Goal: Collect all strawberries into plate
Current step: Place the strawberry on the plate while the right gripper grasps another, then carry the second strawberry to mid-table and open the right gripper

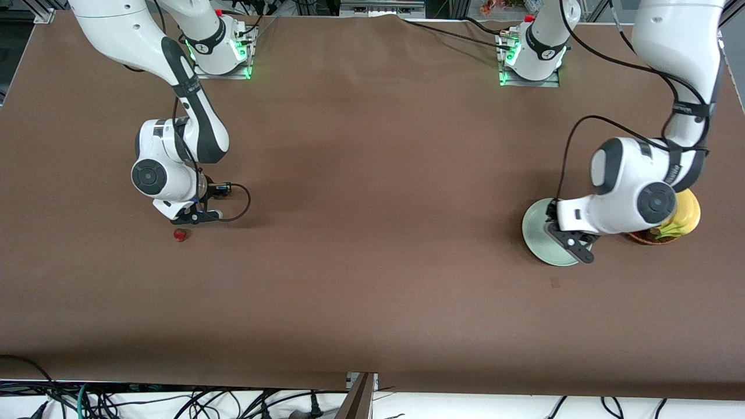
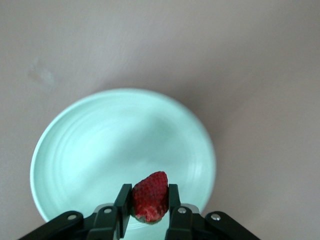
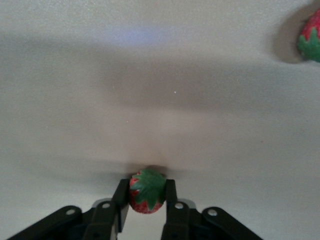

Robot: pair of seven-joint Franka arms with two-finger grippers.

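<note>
My left gripper (image 1: 575,247) hangs just above the pale mint plate (image 1: 536,226), shut on a red strawberry (image 2: 150,196) with its tip pointing away from the wrist. In the left wrist view the plate (image 2: 100,145) lies bare under the berry. Toward the right arm's end, my right gripper (image 1: 195,219) is down at the table, and its fingers (image 3: 121,192) are shut on a second strawberry (image 3: 147,192) with a green cap. A third strawberry (image 1: 180,234) lies loose on the cloth just nearer the front camera than that gripper. It shows again in the right wrist view (image 3: 312,36).
A brown wicker basket (image 1: 643,237) with yellow fruit (image 1: 685,212) stands beside the plate, toward the left arm's end, partly hidden by the left arm. A small dark mark (image 1: 554,283) is on the brown cloth nearer the front camera than the plate.
</note>
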